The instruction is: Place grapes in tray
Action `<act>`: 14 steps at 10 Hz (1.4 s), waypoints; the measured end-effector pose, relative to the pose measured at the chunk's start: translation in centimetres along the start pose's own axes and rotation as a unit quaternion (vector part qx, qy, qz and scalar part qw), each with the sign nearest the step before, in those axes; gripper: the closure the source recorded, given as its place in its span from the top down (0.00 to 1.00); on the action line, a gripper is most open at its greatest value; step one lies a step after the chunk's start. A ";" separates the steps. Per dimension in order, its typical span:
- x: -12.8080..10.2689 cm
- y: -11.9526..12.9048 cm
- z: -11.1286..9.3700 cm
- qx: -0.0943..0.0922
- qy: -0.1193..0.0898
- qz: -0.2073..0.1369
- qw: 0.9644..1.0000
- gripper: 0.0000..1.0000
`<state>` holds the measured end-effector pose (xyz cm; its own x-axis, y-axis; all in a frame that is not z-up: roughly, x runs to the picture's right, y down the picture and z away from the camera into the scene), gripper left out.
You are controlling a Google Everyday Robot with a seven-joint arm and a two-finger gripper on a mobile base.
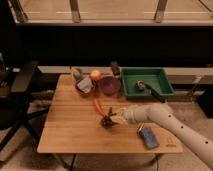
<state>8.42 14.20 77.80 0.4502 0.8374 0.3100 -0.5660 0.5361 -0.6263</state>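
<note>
The grapes (105,121), a small dark reddish-purple bunch, are at the middle of the wooden table (70,135), low over its top. My gripper (112,118) reaches in from the right on a white arm and is shut on the grapes. The dark green tray (146,71) stands at the table's back right, well behind and to the right of the gripper. A dark object (142,86) lies inside the tray.
An orange carrot (98,106) lies just behind the grapes. Two maroon bowls (85,86) (109,85) and a round orange fruit (95,74) stand at the back, left of the tray. A blue object (148,137) lies front right. A dark chair (20,85) stands left.
</note>
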 end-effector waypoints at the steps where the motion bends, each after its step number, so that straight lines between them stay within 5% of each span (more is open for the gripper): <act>1: 0.2 -0.6 -1.1 0.014 -0.003 0.005 1.000 0.00; 8: 0.3 -1.5 -1.7 0.030 0.010 0.018 0.999 0.00; 12: 2.8 -5.8 -6.3 0.080 0.048 0.059 0.994 0.00; 14: 4.4 -8.2 -9.3 0.117 0.068 0.087 0.987 0.00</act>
<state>21.48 12.48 77.65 0.4115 0.9055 0.1038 -0.7794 0.4087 -0.4749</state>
